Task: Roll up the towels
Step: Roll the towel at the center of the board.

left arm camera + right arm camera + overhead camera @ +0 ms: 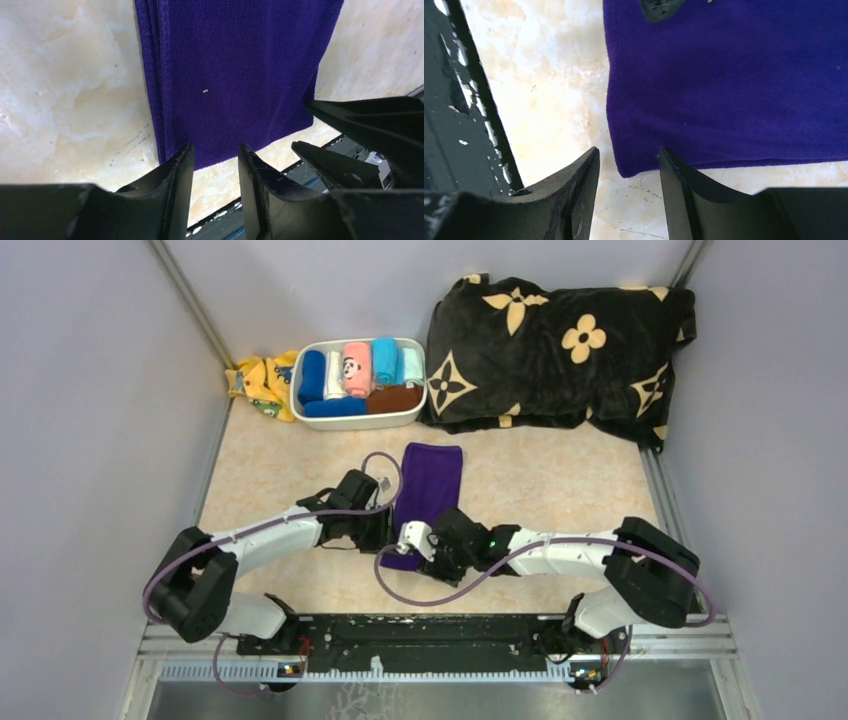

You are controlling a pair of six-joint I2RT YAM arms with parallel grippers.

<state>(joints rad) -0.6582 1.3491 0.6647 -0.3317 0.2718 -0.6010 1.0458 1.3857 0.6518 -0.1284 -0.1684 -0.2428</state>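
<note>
The purple towel (pixel 430 485) lies flat and folded in a long strip in the middle of the table. It fills the top of the left wrist view (pixel 235 75) and of the right wrist view (pixel 734 85). My left gripper (pixel 385 530) is open at the towel's near left corner (pixel 216 150). My right gripper (pixel 425 545) is open at its near right corner (pixel 629 152). Both are empty. The pink panda towel (pixel 355 368) stands rolled in the white bin (pixel 410 416) at the back.
The bin also holds several other rolled towels, blue, white, teal and brown. A yellow patterned cloth (pixel 262 383) lies left of the bin. A big black blanket with tan flowers (pixel 560 350) fills the back right. The black base rail (pixel 430 632) runs along the near edge.
</note>
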